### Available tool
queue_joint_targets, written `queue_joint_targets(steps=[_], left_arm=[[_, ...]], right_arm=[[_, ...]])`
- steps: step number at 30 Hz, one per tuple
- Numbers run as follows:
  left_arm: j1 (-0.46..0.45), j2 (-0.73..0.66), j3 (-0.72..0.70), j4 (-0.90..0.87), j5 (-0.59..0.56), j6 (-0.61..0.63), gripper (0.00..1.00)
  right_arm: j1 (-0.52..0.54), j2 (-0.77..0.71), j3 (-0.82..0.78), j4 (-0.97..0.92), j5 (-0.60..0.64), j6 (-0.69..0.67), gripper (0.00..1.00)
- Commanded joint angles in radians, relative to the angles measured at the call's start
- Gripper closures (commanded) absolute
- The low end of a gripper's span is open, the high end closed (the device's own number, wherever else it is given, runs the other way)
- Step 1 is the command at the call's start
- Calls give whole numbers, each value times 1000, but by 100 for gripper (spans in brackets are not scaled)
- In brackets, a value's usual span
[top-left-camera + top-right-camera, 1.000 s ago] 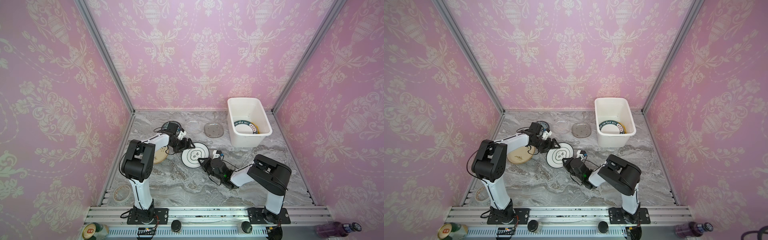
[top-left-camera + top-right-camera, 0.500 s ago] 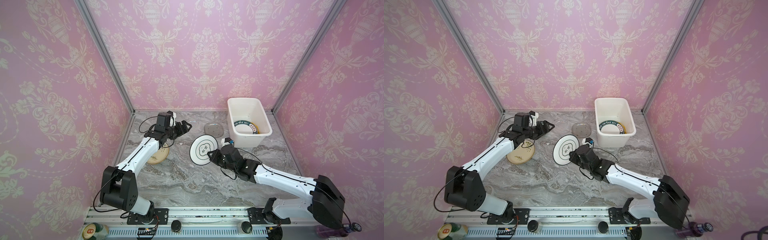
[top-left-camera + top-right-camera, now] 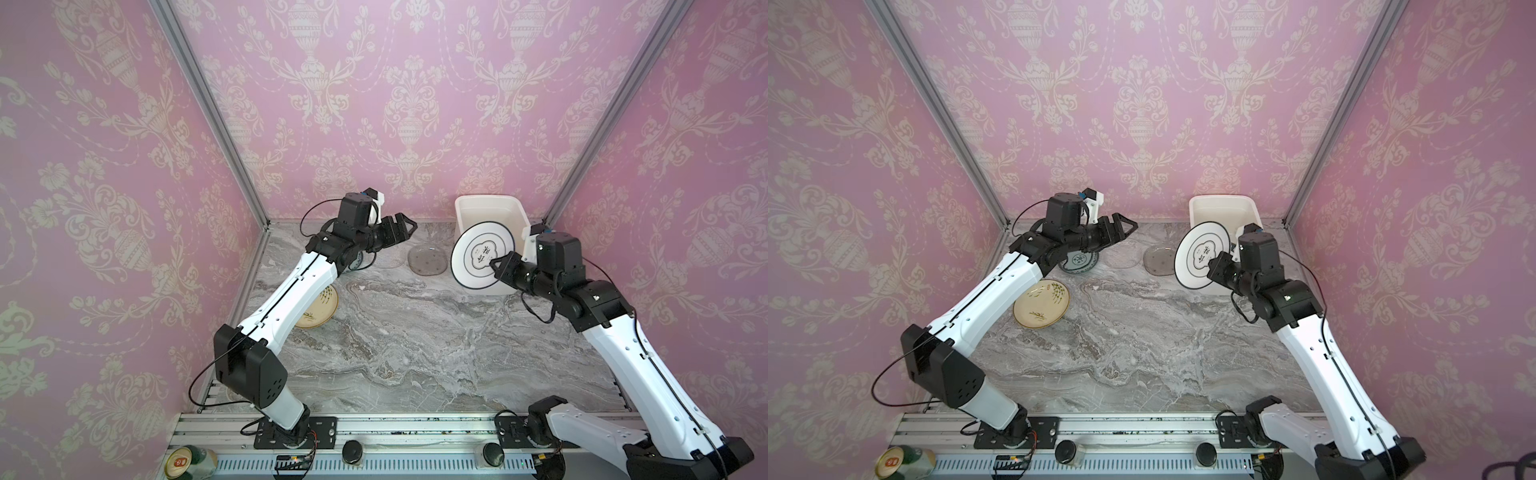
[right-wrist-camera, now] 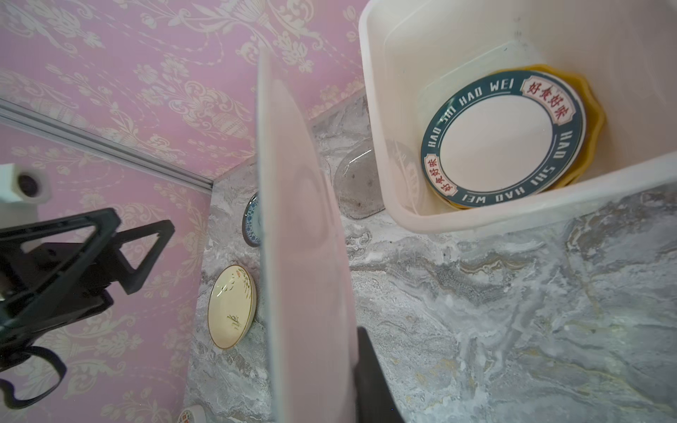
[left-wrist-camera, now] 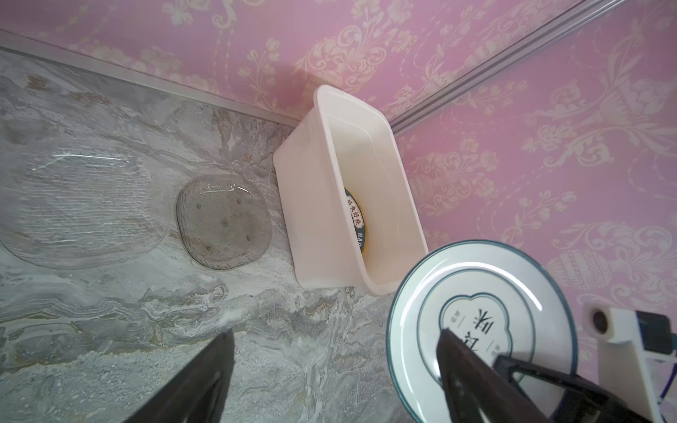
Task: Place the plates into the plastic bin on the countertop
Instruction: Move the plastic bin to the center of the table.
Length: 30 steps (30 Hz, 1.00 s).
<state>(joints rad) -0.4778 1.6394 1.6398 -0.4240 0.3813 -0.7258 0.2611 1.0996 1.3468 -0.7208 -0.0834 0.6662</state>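
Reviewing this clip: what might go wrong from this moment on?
The right gripper pinches the white plate by one edge only, held nearly upright, so it may slip or swing. The plate hangs just short of the plastic bin; carried too low, it could strike the rim. Released from height, it could chip the lettered plate already inside.
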Motion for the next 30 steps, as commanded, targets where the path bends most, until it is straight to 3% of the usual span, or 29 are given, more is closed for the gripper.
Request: queue_joint_targets(steps=[1,10,17,25,27,30], left_arm=[[-40,66,70,-116,-27,39,12],[-136,257,249,-159,-82,-8,16],[-218,490,540,-253,-125,18,19],[-262,849,1129,-563,-230,76,23],[-263,899,1184,-593,-267,69,25],[-265,910,1143,-556,-301,66,27]], right_arm=[[-76,60,102,-76,-114,-152,100],[-309,75,118,-7,-110,-117,100],[-426,8,54,16,-149,-112,100],[-432,-25,35,23,-149,-117,100],[-432,-24,38,26,-150,-119,100],[-432,-23,44,35,-150,-116,100]])
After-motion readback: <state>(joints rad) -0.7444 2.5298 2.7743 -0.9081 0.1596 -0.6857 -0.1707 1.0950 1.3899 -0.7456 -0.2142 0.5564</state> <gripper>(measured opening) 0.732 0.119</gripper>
